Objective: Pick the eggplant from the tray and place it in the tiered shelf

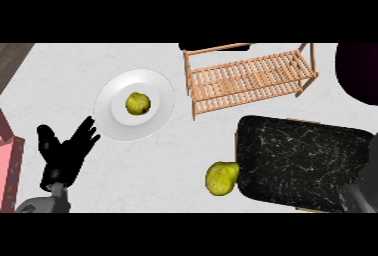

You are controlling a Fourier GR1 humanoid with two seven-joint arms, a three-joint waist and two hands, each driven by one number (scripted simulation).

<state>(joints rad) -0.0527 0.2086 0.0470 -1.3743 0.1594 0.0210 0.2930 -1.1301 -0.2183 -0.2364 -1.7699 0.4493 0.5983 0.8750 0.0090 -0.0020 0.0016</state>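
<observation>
One white counter (pixel 193 146) bears a plate (pixel 142 128), wooden shelf (pixel 251 75) and black tray (pixel 303 160).

Eyes across the counter now, and there is nothing to read. The black tray (pixel 303 165) at lower right shows only pale veining, no lettering. The wooden tiered shelf (pixel 251 80) at the top is plain slats. The white plate (pixel 122 125) at left carries no mark. No text, label, brand, number or sign can be read anywhere in this view.
</observation>
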